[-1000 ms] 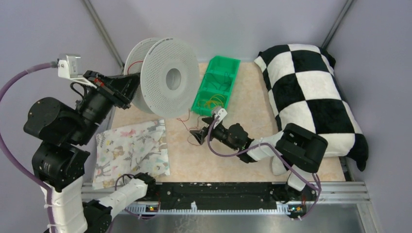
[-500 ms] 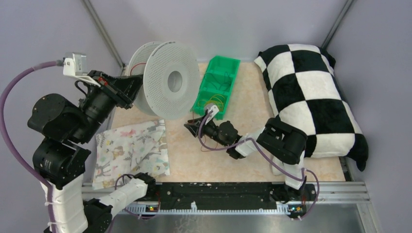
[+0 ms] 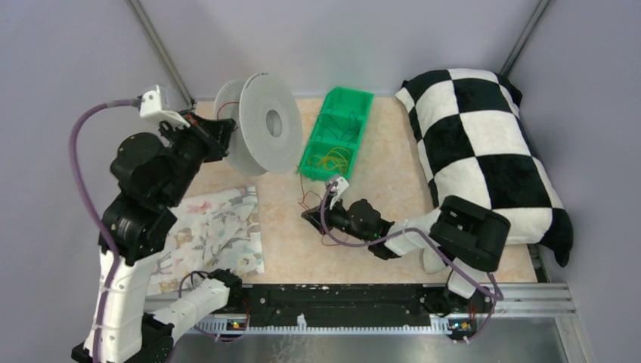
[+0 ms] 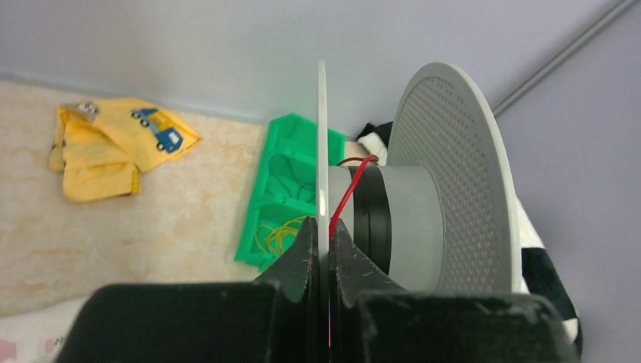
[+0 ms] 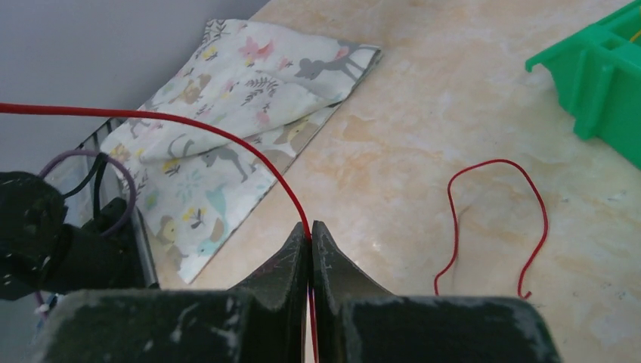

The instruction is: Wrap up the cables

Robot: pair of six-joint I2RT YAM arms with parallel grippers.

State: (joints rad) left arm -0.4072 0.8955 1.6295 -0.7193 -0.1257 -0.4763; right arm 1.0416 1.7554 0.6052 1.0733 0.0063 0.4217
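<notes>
The wire (image 5: pixel 301 218) comes in as a red arc from the left and runs on through the tips of the right gripper (image 5: pixel 311 227). The gripper is pinched tight on it near the middle of the table (image 5: pixel 423 98). A loose loop lies on the surface just to the right. The left gripper (image 4: pixel 325 227) is clamped on one thin side disc of the spool (image 4: pixel 453 174), at the far left corner.
</notes>
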